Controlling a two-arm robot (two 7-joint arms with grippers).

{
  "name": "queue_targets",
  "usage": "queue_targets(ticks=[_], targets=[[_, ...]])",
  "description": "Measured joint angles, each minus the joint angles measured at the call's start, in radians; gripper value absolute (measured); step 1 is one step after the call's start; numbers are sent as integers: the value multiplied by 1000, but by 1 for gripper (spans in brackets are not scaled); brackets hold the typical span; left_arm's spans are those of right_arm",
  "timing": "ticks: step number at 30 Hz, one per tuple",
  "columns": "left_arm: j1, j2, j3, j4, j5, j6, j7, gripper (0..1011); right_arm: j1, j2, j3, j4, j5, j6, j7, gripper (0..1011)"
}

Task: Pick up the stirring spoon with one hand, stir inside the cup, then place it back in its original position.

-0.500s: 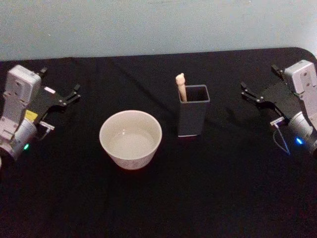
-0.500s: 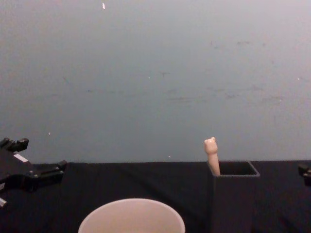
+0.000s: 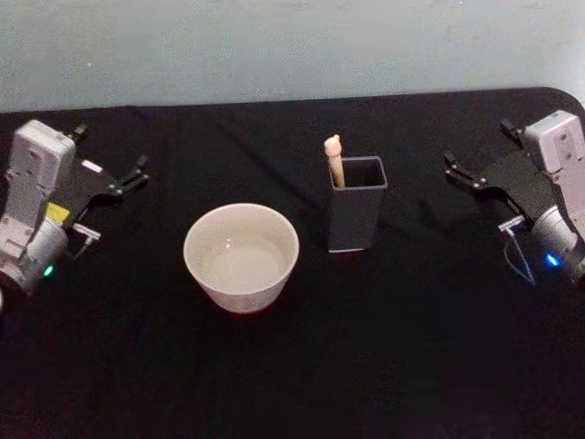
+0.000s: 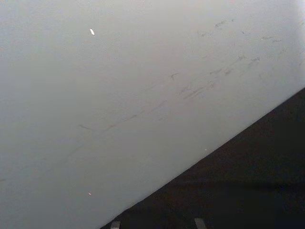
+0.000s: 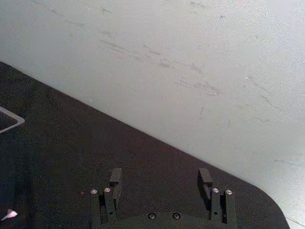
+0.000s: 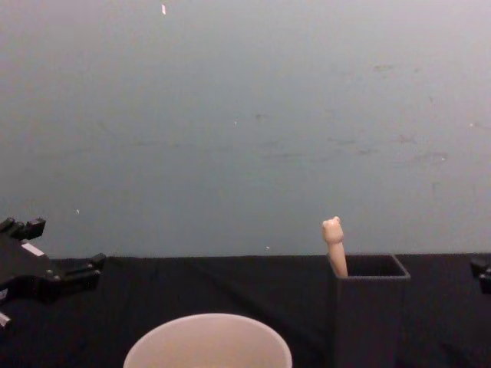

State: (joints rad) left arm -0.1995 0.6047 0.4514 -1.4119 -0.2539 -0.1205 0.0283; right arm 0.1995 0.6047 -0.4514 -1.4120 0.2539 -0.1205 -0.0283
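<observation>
Jaws wide, empty: left gripper, right gripper at table sides; stirring spoon in holder box.

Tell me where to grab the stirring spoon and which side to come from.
Grip the stirring spoon on its pale handle just under the knobbed top, the part standing clear of the holder box, whose walls hide the rest. Come down from above, probably: the handle leans in the box's far left corner, so lower side approaches would meet the rim.

above stirring spoon handle: open
obstacles: cup, holder box, near each other
around them: bare tabletop
</observation>
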Motion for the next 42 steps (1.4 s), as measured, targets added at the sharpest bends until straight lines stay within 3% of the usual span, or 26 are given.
queue_targets(ticks=[42], targets=[[0,0,0,0,0,0,0,1001,0,0,0,0,0,0,0,1002]])
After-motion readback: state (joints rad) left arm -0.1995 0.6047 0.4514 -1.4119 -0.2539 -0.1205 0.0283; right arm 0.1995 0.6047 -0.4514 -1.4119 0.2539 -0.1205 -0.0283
